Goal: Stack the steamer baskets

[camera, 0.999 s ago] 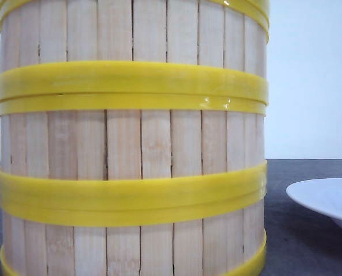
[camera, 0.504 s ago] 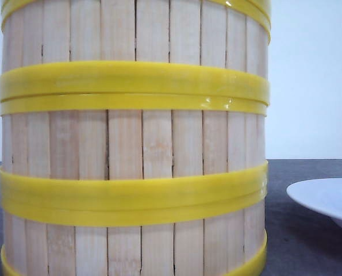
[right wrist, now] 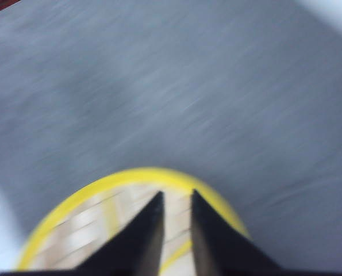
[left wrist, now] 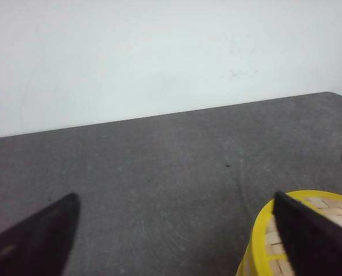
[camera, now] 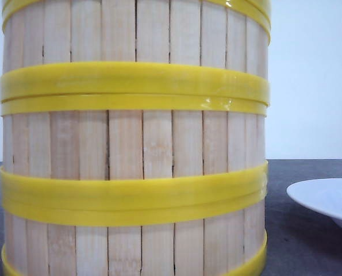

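Grey table (camera: 308, 241), steamer baskets (camera: 133, 144) stacked upright.

I see steamer baskets (camera: 133, 144) with pale vertical slats banded by bright yellow rims, a white plate (camera: 326, 202) at four o'clock, on a dark grey table (left wrist: 159, 161).

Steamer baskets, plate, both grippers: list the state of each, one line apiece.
Steamer baskets: stacked upright, rims meeting, at least three tiers in the front view.
Plate: empty as far as visible, on the table beside the stack, apart from it.
Left gripper: jaws wide open, holding nothing.
Right gripper: jaws nearly closed, blurred.
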Controlling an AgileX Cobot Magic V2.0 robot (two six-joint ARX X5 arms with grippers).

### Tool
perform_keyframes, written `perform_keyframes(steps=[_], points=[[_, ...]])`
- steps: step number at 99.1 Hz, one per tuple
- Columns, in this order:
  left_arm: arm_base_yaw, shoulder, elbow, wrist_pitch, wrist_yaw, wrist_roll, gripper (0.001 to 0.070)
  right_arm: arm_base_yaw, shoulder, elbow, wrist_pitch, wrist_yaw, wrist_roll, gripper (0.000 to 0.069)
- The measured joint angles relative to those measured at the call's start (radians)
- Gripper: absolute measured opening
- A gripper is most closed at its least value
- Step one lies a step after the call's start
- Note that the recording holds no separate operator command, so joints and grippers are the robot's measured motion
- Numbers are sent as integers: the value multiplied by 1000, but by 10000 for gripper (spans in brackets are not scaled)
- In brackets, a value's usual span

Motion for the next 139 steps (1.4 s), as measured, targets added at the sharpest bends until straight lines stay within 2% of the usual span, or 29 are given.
perform_keyframes(steps=[9, 16, 22, 28, 35, 47, 53, 59, 71, 83, 109, 139], points=[[0, -43, -32, -8, -29, -2, 128, 79, -85, -41, 82, 189, -73, 23], [0, -109, -86, -5, -75, -2, 47, 105, -184, -143, 157, 240, -102, 17], [0, -201, -159, 18, -127, 6, 22, 100, -302, -296, 256, 285, -115, 16], [0, -312, -238, 48, -151, 25, 16, 93, -423, -483, 376, 332, -130, 15], [-5, -449, -338, 79, -151, 44, 14, 76, -581, -735, 535, 395, -161, 15], [-25, -611, -489, 83, -144, 33, 14, 27, -846, -1148, 768, 489, -209, 15], [-29, -640, -528, 71, -143, 21, 14, -29, -954, -1298, 829, 491, -220, 15], [-29, -643, -541, 68, -143, 11, 14, -81, -1043, -1394, 825, 466, -226, 15], [-29, -639, -542, 69, -143, 8, 14, -121, -1153, -1411, 808, 391, -234, 15], [-29, -639, -541, 71, -151, 8, 22, -127, -1222, -1394, 853, 391, -234, 15], [-29, -639, -541, 79, -151, 7, 26, -127, -1314, -1394, 854, 389, -234, 15], [-29, -639, -541, 79, -151, 8, 26, -127, -1326, -1394, 853, 388, -234, 15]])
